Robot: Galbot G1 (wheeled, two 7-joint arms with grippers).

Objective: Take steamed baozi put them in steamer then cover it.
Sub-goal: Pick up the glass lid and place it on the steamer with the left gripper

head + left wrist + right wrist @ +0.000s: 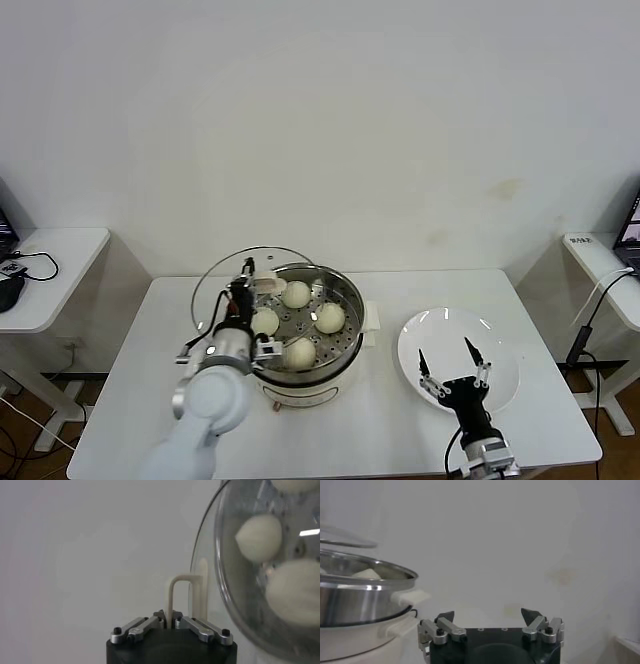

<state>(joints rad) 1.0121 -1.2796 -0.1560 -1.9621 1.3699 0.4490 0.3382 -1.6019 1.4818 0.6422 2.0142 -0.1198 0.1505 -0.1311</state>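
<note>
A: The round steamer pot (pixel 345 300) looks like polished stainless steel, shiny and mirror-like, on a smooth cream-white plastic base (pixel 300 392).

B: And the four cream-white dough buns (pixel 297 294)?

A: Smooth, matt skins. The round cover (pixel 215 285) is clear glossy glass with a thin metal rim and a cream-white plastic bar handle (pixel 186 596).

B: The grippers?

A: The left gripper (pixel 168 619) has bare silvery metal links on a matt black body; the right gripper (pixel 489 621) matches, with black fingertips. The flat white plate (pixel 500 345) looks glazed and glossy, the white table (pixel 150 340) smooth and matt.
</note>
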